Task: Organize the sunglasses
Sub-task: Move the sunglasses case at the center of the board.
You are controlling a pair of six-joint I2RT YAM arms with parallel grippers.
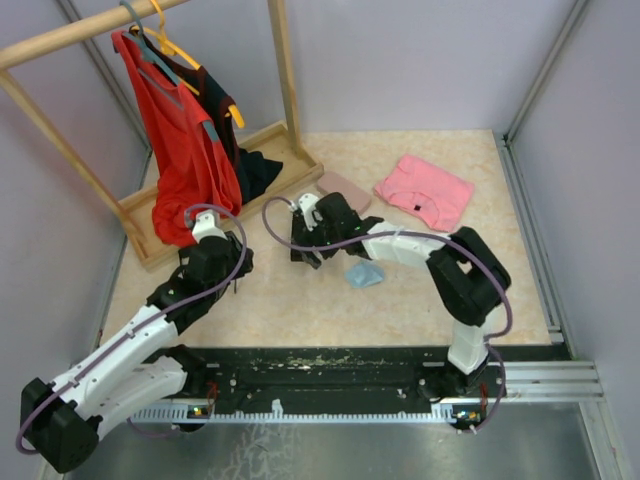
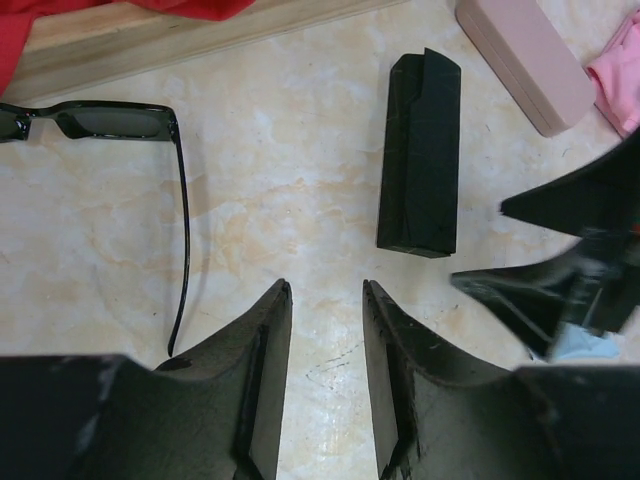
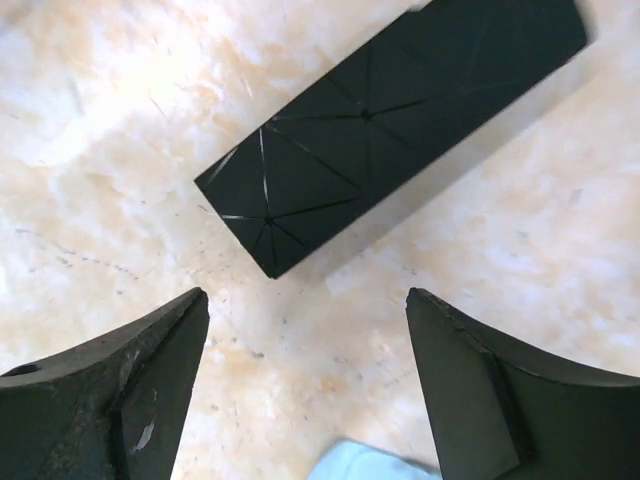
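– Beige marbled table (image 1: 300,310), seen from above. What sits on it?
– A wooden rack (image 1: 285,70) at far left with a red top (image 1: 185,165) hanging from it. A pink cloth (image 1: 423,190) lies far right, a pink case (image 1: 343,188) just left of it, and a blue cloth (image 1: 365,274) nearer the middle
– And the arms?
– The left arm (image 1: 130,345) reaches toward the rack's foot. The right arm (image 1: 400,245) bends leftward, its wrist between pink case and blue cloth. From up here I cannot tell how the fingers stand
– Left wrist, then
– The black sunglasses (image 2: 100,120) lie on the table at upper left, just before the rack's base, partly cut by the edge. One temple is unfolded and runs toward the camera, ending just beside a finger. The left gripper (image 2: 325,295) holds nothing; its fingers (image 2: 265,380) stand apart with a narrow strip of table between them. A black case (image 2: 420,150) lies flat ahead to the right, well apart from the glasses, with the pink case beyond it. The right gripper (image 2: 480,245) pokes in at the right edge
– Right wrist?
– Its fingers (image 3: 130,390) are spread wide over bare table, pinching nothing. The black case lies slantwise just past the tips, touching neither. A corner of blue cloth shows at the bottom edge
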